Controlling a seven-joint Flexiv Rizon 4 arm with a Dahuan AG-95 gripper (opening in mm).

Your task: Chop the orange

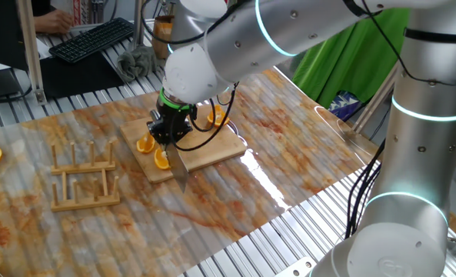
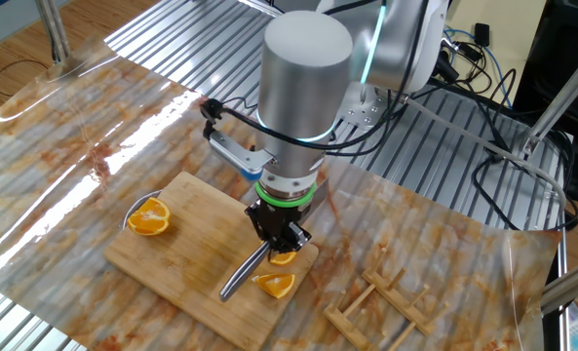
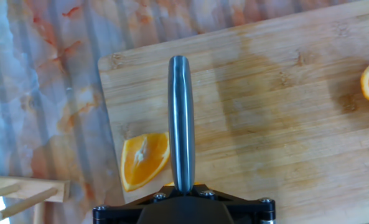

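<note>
My gripper [image 2: 279,237] is clamped tight on the handle of a knife [image 3: 181,124], pointing straight down over the wooden board [image 2: 196,258], with the blade running out low across the board toward its near edge in the other fixed view. The orange is already in pieces: one wedge [image 3: 145,160] lies on the board just beside the blade, cut face up, and a second piece [image 2: 282,257] sits tucked against my fingers on the blade's other side, mostly hidden in the hand view. A rounder orange half [image 2: 149,217] rests at the far corner of the same board, well apart from the blade, and I judge it no part of this cut. My worry is the wedges. They are small and wet, and close to the board's edge, so a blade coming down off-centre could skid them sideways off the board onto the plastic-covered table [image 1: 289,131] instead of splitting them. The piece under my fingers is the other risk: I cannot see it well, and pressing down could crush it. The wooden rack [image 2: 381,307] stands off the board, clear enough of any stroke.
</note>
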